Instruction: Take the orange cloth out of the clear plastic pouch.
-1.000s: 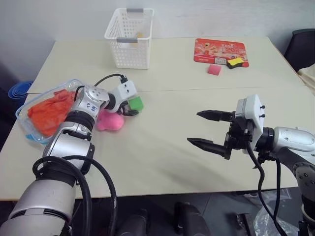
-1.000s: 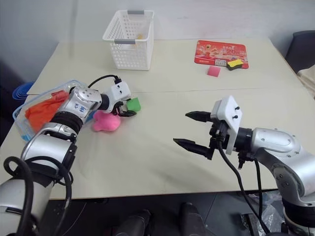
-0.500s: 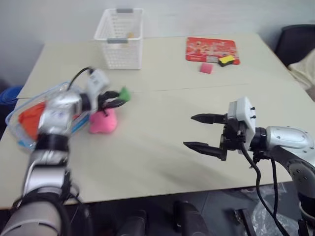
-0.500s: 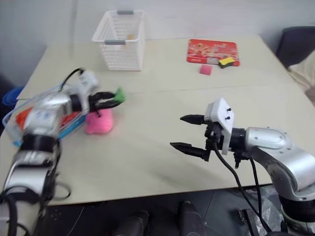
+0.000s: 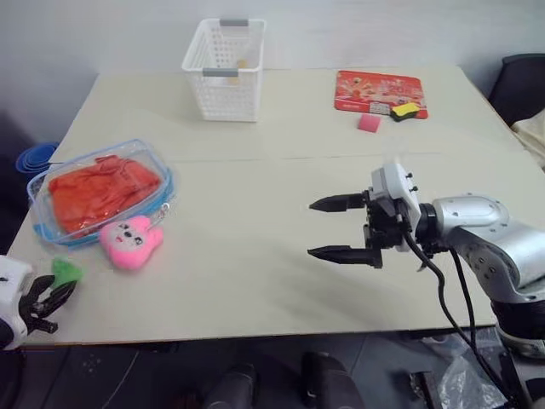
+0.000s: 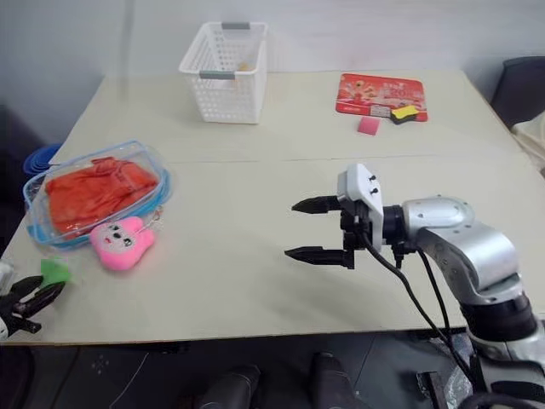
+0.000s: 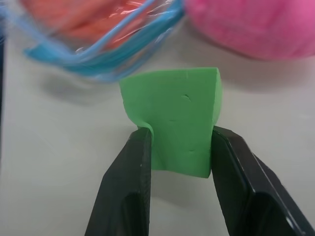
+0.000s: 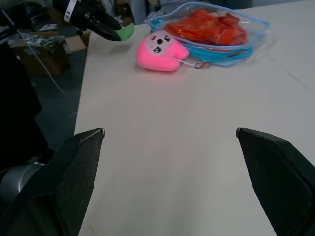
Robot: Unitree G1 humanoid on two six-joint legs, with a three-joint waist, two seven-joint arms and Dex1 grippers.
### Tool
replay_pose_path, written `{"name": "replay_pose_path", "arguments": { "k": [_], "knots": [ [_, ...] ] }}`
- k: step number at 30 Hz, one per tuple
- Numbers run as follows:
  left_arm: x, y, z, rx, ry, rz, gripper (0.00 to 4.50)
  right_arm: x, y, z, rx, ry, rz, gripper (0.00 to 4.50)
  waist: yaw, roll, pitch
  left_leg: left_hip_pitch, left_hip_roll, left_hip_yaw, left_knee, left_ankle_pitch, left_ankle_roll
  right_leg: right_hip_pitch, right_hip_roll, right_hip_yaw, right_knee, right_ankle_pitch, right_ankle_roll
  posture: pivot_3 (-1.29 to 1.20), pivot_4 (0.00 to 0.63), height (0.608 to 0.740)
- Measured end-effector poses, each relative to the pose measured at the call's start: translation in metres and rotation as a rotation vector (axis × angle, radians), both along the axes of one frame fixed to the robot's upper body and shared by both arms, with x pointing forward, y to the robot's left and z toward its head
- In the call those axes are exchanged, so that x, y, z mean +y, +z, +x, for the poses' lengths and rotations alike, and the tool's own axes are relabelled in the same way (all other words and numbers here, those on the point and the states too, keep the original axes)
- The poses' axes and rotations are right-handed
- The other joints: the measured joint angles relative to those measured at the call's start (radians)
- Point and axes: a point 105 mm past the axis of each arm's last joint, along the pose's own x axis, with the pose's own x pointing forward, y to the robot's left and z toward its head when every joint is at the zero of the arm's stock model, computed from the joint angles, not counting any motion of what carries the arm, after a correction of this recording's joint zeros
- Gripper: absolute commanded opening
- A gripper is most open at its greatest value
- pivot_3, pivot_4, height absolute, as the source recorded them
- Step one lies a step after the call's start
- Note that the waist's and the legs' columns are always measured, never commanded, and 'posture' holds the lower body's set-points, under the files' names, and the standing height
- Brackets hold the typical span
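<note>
The orange cloth point(image 5: 102, 189) is lying inside the clear plastic pouch point(image 5: 44, 185), which is resting flat on the table point(image 5: 255, 256) near its left edge. A pink plush toy point(image 5: 129, 241) is sitting just beside the pouch, touching its near rim. The left gripper point(image 7: 179, 152) is pinching a green foam block point(image 7: 179, 118) off the table's near-left corner. The right gripper point(image 5: 341, 228) is hanging with jaws wide apart and nothing between them, well apart from the pouch, fingers pointing toward it.

Red printed card point(image 5: 380, 87) at far side of surface point(image 5: 255, 256): carries white print and a large numeral, possibly "20"; remaining characters not legible.
</note>
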Motion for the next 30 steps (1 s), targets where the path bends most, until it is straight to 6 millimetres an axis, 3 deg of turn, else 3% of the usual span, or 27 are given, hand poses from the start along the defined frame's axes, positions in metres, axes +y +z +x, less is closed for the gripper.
{"name": "replay_pose_path", "arguments": {
  "k": [4, 8, 17, 18, 23, 25, 28, 30],
  "knots": [
    [0.018, -0.010, -0.019, 0.045, 0.098, 0.048, 1.59, 0.001, -0.003, 0.000, 0.015, 0.020, -0.001, 4.50, 0.003, -0.001, 0.000, 0.000, 0.000, 0.002, 0.000, -0.002, 0.002, 0.000, 0.001, 0.001, -0.001, 0.000, 0.000, 0.00, 0.150, 0.740],
    [0.024, -0.015, -0.021, 0.052, 0.143, 0.053, 1.59, 0.002, -0.004, -0.002, 0.019, 0.040, -0.003, 4.50, 0.003, -0.001, 0.000, 0.000, 0.001, 0.002, 0.000, -0.003, 0.001, 0.000, 0.001, 0.001, -0.002, 0.000, 0.000, 0.00, 0.150, 0.740],
    [0.021, -0.029, -0.014, 0.105, 0.152, 0.019, 4.31, 0.004, -0.002, -0.004, 0.026, 0.058, 0.014, 4.50, -0.004, -0.001, 0.000, 0.000, 0.003, 0.002, 0.000, -0.003, 0.000, -0.001, 0.003, 0.001, -0.002, 0.000, 0.000, 0.00, 0.150, 0.740],
    [0.020, -0.030, -0.014, 0.108, 0.151, 0.016, 4.48, 0.004, -0.001, -0.005, 0.025, 0.061, 0.015, 4.50, -0.005, -0.001, 0.000, 0.000, 0.003, 0.002, 0.000, -0.004, 0.000, 0.000, 0.003, 0.001, -0.002, 0.000, 0.000, 0.00, 0.150, 0.740],
    [0.023, -0.026, -0.018, 0.128, 0.143, 0.025, 4.48, 0.004, 0.001, -0.007, 0.018, 0.066, 0.021, 4.50, -0.006, -0.001, 0.000, 0.000, 0.003, 0.003, 0.000, -0.004, 0.000, 0.000, 0.004, 0.002, -0.002, 0.000, 0.000, 0.00, 0.150, 0.740],
    [0.030, -0.010, -0.021, 0.115, 0.122, 0.026, 4.48, 0.004, 0.001, -0.007, 0.017, 0.064, 0.020, 4.50, -0.007, -0.001, 0.000, 0.000, 0.004, 0.003, 0.000, -0.004, -0.001, -0.001, 0.004, 0.001, -0.002, 0.000, 0.000, 0.00, 0.150, 0.740],
    [0.037, 0.040, -0.017, 0.042, 0.058, 0.085, 4.48, 0.003, 0.001, -0.006, 0.018, 0.062, 0.018, 4.50, -0.006, -0.001, 0.000, 0.000, 0.005, 0.002, 0.000, -0.004, -0.001, 0.000, 0.004, 0.001, -0.002, 0.000, -0.001, 0.00, 0.150, 0.740],
    [0.030, 0.072, -0.005, 0.004, -0.031, 0.191, 4.48, 0.003, 0.001, -0.006, 0.016, 0.060, 0.018, 4.50, 0.000, 0.000, 0.000, 0.000, 0.004, 0.003, 0.000, -0.004, -0.001, 0.000, 0.004, 0.001, -0.002, 0.000, -0.001, 0.00, 0.150, 0.740]
  ]
}}
